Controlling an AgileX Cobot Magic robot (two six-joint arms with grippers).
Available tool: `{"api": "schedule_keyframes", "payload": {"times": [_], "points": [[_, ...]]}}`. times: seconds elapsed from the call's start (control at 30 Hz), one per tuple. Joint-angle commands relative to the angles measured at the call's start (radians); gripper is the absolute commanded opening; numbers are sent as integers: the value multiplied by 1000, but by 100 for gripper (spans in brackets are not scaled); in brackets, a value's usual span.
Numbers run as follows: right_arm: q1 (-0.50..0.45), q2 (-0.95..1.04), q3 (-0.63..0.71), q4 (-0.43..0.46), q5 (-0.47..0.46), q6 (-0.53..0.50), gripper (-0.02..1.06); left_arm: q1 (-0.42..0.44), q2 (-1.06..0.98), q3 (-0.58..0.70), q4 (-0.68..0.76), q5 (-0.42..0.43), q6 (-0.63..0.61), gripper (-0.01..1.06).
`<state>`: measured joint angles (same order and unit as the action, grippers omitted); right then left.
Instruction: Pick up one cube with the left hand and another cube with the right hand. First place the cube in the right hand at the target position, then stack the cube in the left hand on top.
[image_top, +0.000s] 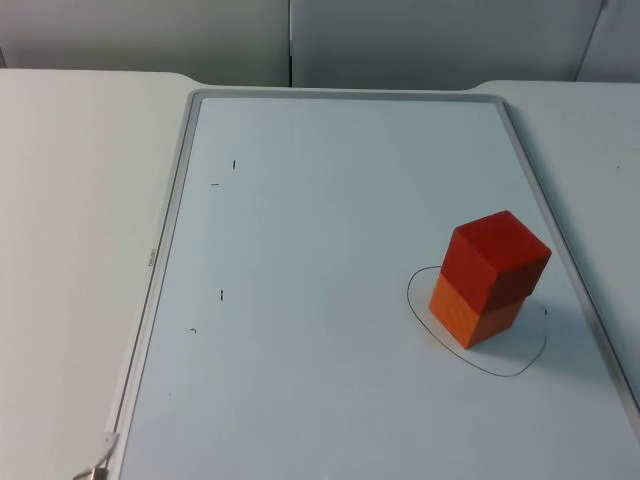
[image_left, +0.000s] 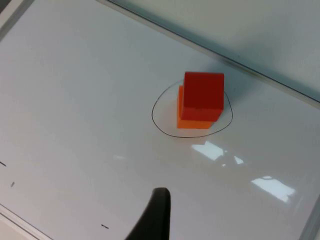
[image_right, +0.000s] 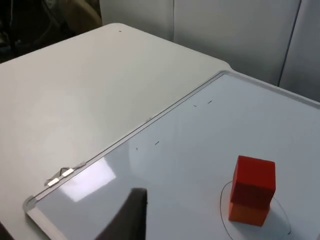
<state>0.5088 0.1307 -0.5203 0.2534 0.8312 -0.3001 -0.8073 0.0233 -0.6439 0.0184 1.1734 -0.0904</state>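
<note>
The red cube (image_top: 497, 258) sat stacked on the orange cube (image_top: 472, 313) inside the hand-drawn target outline (image_top: 476, 325) at about four o'clock on the whiteboard (image_top: 300, 330), which lay on the white worktop (image_top: 70, 230); the upper cube was twisted slightly and overhung the lower one, so the stacking looked done. The left gripper (image_left: 152, 220) and the right gripper (image_right: 127, 215) each hung well clear of the stack, but with a single fingertip in sight on each I could not tell how wide the fingers stood. The main risk from here seemed a topple: the offset top cube could slide off if an arm brushed the stack or jolted the board.
</note>
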Motion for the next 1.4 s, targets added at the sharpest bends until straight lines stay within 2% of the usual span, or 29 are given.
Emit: {"api": "schedule_keyframes", "payload": {"times": [0.0,0.07,0.17,0.4,0.53,0.6,0.7,0.8,1.13,1.37], "points": [[-1,-24,4,-5,23,-11,101,-3,-23,7,-9,15,-18,84],[-1,-40,4,-3,54,-11,101,0,-23,15,-9,41,-21,84],[-1,-50,8,-3,71,-2,101,0,-23,69,-4,34,5,84],[-1,-60,16,-5,54,11,101,0,-23,87,10,48,16,84],[-1,-65,16,-3,56,12,101,0,-23,83,13,48,62,84],[-1,-73,16,-3,56,12,101,0,-23,80,13,48,70,86],[-1,-75,16,-3,58,12,101,0,-23,80,18,48,83,100],[-1,-75,16,-1,58,12,101,0,-23,80,20,48,80,105],[-1,-75,16,15,62,12,101,0,-23,77,34,48,122,105],[-1,-75,16,-23,52,12,101,0,-23,77,70,48,67,105]]}}
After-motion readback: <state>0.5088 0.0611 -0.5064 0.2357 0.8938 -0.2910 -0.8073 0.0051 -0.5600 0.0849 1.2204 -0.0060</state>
